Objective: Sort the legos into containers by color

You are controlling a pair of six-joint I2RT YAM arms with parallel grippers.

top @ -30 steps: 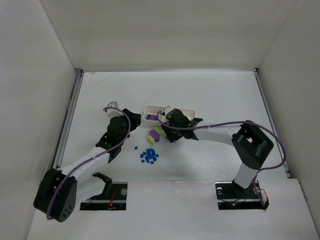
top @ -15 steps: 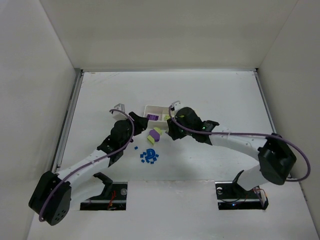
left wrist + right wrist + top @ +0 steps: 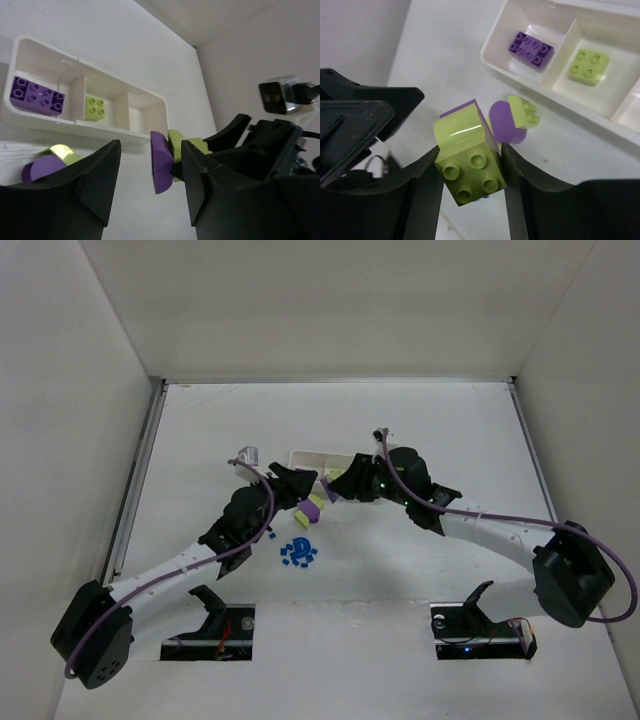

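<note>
My right gripper (image 3: pixel 470 172) is shut on a two-colour lego (image 3: pixel 469 162), yellow-green studs facing the camera and purple behind, held above the table. In the left wrist view its purple half (image 3: pixel 161 162) hangs between the jaws of my left gripper (image 3: pixel 151 170), close to the right finger and well apart from the left one. From above, the left gripper (image 3: pixel 303 485) and right gripper (image 3: pixel 335 488) meet in front of the white tray (image 3: pixel 303 453). A purple brick (image 3: pixel 36 95) lies in one compartment and a yellow-green brick (image 3: pixel 95 107) in the adjacent one. Another purple and yellow-green pair (image 3: pixel 309 510) lies on the table.
A cluster of tiny blue pieces (image 3: pixel 298 552) sits on the table nearer the arm bases. White walls enclose the table on three sides. The tray's rim (image 3: pixel 520 70) lies just beyond the loose pair (image 3: pixel 512 120).
The right gripper has carried its two-colour lego up off the table. The left gripper has moved right to meet it, and its jaws have widened slightly.
</note>
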